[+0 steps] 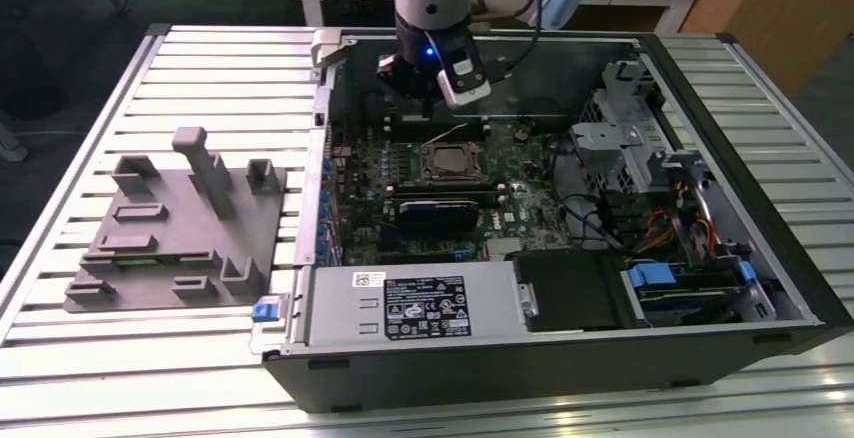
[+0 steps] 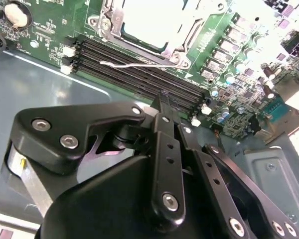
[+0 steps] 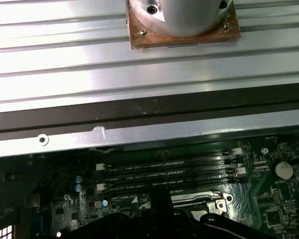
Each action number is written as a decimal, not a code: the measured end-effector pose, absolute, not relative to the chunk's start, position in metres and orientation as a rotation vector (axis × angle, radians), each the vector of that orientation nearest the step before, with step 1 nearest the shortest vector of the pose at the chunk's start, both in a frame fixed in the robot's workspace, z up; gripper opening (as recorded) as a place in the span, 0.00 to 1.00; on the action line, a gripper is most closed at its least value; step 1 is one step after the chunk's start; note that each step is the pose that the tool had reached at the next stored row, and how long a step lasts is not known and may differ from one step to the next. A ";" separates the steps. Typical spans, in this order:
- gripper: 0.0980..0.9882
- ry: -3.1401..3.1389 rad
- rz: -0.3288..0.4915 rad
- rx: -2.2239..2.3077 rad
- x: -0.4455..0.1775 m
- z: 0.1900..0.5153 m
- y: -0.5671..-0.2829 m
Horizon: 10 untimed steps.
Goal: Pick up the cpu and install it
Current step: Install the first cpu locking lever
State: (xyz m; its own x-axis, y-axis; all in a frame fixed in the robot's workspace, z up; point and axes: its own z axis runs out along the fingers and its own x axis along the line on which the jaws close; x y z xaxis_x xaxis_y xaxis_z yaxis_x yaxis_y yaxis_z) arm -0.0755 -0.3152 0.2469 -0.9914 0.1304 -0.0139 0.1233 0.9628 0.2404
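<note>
The cpu [image 2: 148,17] shows as a bright silvery-white square lying flat inside the metal frame of the motherboard socket [image 1: 447,163]. A thin wire lever [image 2: 139,64] sticks out, raised open, from the socket's corner over the black memory slots [image 2: 139,74]. In the exterior view my gripper [image 1: 424,110] hangs inside the open computer case [image 1: 747,288], above the board's far part, a little beyond the socket. Seen in the second wrist view, the gripper [image 2: 170,112] has its black fingers [image 2: 164,149] closed together with nothing visible between them, and their tips point at the memory slots.
A gray plastic fixture [image 1: 180,228] sits on the slatted table [image 1: 80,378] at the exterior view's left. Inside the case are a white-labelled power supply box [image 1: 427,308], a black heatsink block [image 1: 434,213], drive cages and cables [image 1: 654,218]. The arm's base [image 3: 182,20] stands on the table.
</note>
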 end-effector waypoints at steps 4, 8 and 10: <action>0.01 3.082 0.375 0.200 -0.075 0.247 -0.315; 0.01 3.051 0.363 0.212 -0.075 0.246 -0.315; 0.01 3.032 0.353 0.222 -0.075 0.246 -0.315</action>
State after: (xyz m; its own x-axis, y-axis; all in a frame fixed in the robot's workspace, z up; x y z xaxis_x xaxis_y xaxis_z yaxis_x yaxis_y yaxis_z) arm -0.0752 -0.3153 0.2456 -0.9861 0.1531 -0.0639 0.1343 0.9629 0.2339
